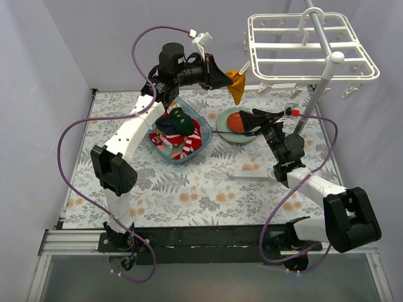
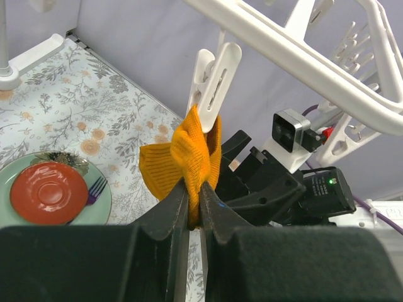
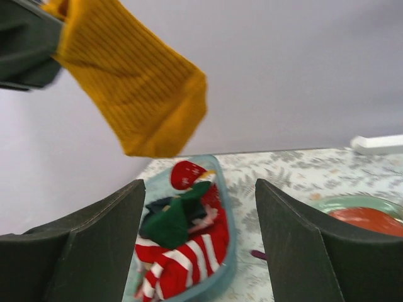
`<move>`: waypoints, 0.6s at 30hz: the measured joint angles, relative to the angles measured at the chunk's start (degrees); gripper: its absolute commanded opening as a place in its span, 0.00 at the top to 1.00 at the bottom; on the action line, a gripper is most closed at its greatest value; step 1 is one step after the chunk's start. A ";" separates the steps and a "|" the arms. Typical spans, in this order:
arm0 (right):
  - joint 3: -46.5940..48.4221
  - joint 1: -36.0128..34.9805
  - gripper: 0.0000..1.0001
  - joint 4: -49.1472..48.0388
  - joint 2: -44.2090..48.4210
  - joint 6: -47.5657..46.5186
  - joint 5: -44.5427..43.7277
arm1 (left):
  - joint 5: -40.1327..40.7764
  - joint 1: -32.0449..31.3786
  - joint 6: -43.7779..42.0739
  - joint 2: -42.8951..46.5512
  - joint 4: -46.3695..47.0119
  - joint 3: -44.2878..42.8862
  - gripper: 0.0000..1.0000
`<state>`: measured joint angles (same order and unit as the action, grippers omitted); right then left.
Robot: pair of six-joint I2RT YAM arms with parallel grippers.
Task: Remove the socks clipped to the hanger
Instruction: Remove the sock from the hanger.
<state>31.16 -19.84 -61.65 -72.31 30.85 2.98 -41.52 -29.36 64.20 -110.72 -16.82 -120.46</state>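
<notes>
My left gripper (image 1: 227, 78) is raised at the back and shut on a mustard yellow sock (image 1: 237, 87). In the left wrist view the jaws (image 2: 196, 189) pinch the sock (image 2: 189, 154) from below. A white clip (image 2: 213, 78) of the hanger (image 1: 313, 45) meets the sock's top and seems to still hold it. My right gripper (image 1: 257, 117) is open and empty, high over the table, right of the sock. In the right wrist view (image 3: 200, 207) the sock (image 3: 135, 88) hangs above its left finger. No other sock shows on the hanger.
A blue tub (image 1: 200, 148) under my left arm holds red, striped, navy and green socks (image 1: 179, 132). A green plate (image 1: 242, 140) with a red-orange round object (image 1: 234, 121) lies under my right gripper. The hanger's stand pole (image 1: 318, 88) and white base (image 1: 252, 173) stand to the right.
</notes>
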 measured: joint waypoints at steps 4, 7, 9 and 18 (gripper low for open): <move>0.11 -0.07 0.22 -7.13 -1.66 5.46 1.42 | -0.57 0.00 0.35 -0.61 0.50 0.22 1.00; 0.90 -0.13 0.22 -9.90 -2.91 8.04 0.81 | -0.70 -0.07 0.50 -0.63 0.52 0.94 1.00; 1.70 -0.17 0.22 -11.04 -3.56 9.27 -0.87 | -0.70 -0.15 0.57 -0.63 0.59 1.22 1.00; 7.89 -0.44 0.20 -13.35 -6.36 10.95 -8.07 | -0.28 -1.38 0.66 -0.63 0.98 1.81 1.00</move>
<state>39.05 -20.27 -75.00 -78.67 41.80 -5.08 -41.80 -30.74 64.86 -111.35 -15.84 -118.65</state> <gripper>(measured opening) 0.790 0.074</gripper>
